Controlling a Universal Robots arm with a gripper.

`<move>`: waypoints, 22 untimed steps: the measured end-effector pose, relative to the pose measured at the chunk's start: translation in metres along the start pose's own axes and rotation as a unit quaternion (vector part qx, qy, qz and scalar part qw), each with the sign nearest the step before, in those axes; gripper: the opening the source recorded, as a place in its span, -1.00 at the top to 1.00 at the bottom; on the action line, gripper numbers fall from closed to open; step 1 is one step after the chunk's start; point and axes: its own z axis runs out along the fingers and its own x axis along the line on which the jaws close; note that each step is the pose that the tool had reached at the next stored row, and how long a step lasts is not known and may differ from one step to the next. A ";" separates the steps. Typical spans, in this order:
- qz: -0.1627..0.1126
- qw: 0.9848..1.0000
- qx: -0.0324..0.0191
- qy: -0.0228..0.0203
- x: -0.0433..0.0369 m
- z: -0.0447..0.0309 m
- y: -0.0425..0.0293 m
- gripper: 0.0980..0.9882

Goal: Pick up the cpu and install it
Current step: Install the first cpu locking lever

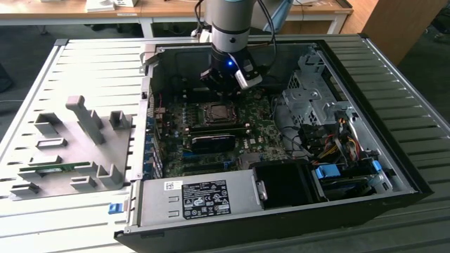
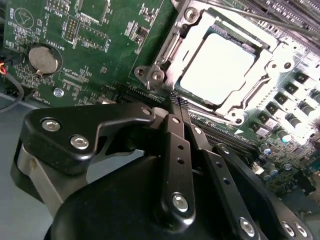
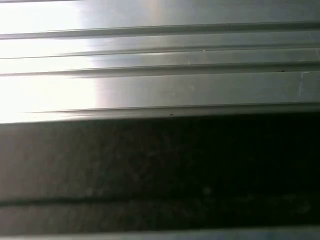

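One cpu (image 2: 216, 67) socketed, just beyond closed gripper (image 2: 175, 102).

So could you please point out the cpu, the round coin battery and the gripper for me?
cpu (image 2: 216, 67), second wrist view: middle of its bright metal top, in the socket.
coin battery (image 2: 44, 57), second wrist view: centre of its round face.
gripper (image 2: 172, 102), second wrist view: at its fingertips.
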 end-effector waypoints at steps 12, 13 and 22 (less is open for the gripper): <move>0.000 1.000 -0.009 0.000 -0.0019 0.0040 0.0021 0.95; 0.000 1.000 -0.017 0.001 -0.0019 0.0040 0.0021 0.95; 0.000 1.000 -0.021 0.001 -0.0016 -0.0103 0.0014 0.95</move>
